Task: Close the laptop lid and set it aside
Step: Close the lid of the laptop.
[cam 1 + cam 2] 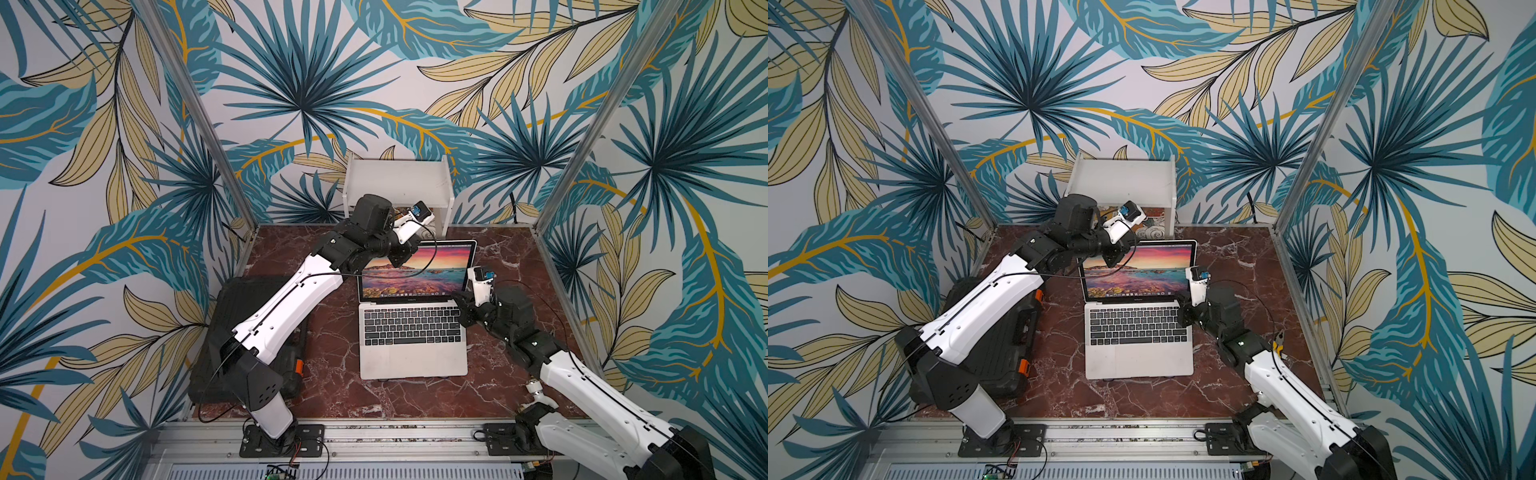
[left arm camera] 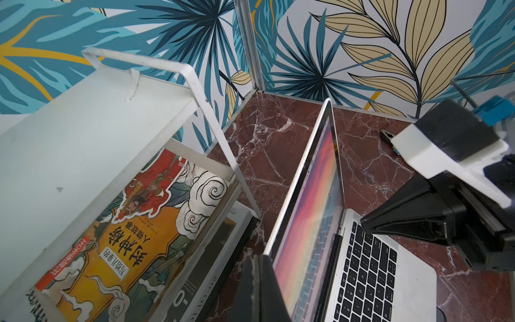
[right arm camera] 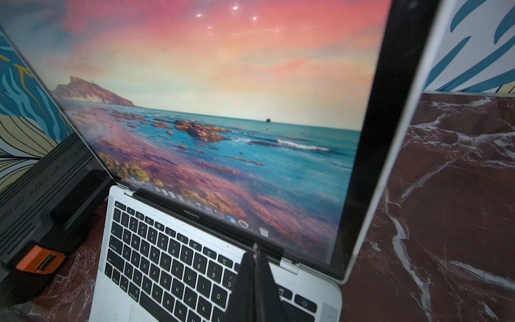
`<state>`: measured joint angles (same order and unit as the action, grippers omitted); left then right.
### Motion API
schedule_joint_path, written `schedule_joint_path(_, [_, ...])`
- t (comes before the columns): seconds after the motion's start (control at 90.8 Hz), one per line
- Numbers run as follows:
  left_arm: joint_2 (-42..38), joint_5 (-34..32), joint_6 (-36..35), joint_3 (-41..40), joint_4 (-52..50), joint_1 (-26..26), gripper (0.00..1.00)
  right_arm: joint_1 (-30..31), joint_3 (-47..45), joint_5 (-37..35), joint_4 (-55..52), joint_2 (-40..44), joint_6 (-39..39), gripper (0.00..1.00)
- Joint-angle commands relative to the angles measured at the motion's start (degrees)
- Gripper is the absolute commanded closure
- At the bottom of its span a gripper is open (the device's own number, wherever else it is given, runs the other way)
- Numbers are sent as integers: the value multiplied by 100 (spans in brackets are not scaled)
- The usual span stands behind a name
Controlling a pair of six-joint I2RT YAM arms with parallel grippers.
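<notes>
Okay, top views first. The laptop (image 1: 413,359) sits open mid-table, laptop lid (image 1: 415,270) leaning slightly back, screen lit. The left gripper (image 1: 400,261) is near the middle of the lid's top edge, fingers together, nothing held. It is probably there to push the lid down from behind. The right gripper (image 1: 462,302) is also pinched together and empty, tip over the laptop's keyboard deck by the hinge. That likely pins the base while the lid swings. A black case (image 1: 1005,361) lies just beside the laptop, under the left arm. A white shelf (image 1: 397,183) stands behind the lid.

Left wrist: the closed fingers (image 2: 248,295) sit right by the lid's top edge; can't tell if they touch it. Books (image 2: 125,237) lie under the shelf, close behind the laptop.

Right wrist: the pinched fingertips (image 3: 242,292) are above the keys near the hinge, contact unclear.

Surface: red-brown marble tabletop (image 1: 332,395), white veins, flat and slick-looking, so the laptop could slide. Leaf-print walls (image 1: 291,83) close in around the laptop.
</notes>
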<state>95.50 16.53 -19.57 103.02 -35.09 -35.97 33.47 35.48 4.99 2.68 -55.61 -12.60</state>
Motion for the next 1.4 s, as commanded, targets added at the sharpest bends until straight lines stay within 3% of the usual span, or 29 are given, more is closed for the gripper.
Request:
schedule_joint_path(0.0, [-77,-48,14,126,-186,-43,64,31,-107,164,-13,50,58,96])
schedule_joint_path(0.154, [104,331,-293,833,-450,66,23,35,-186,65,-14,309,8,93])
schedule_joint_path(0.253, [546,918,-635,1763,-1188,313,20,36,-181,-14,-117,409,21,89])
schedule_joint_path(0.397, [1646,1148,-1901,4169,-3556,355,15,29,-167,-38,-170,511,28,87])
schedule_joint_path(0.496, [2172,1051,-2455,5005,-4415,336,14,33,-140,-20,-176,550,20,87])
schedule_joint_path(0.628, [2152,1082,-2591,4644,-4518,340,21,35,-103,-16,-263,567,28,86])
schedule_joint_path(0.738, [2023,1146,-2591,4268,-4383,336,21,28,-122,-77,-269,578,48,86])
schedule_joint_path(1.388, [1907,1341,-2541,3774,-4435,145,23,28,-151,-229,-235,549,82,85])
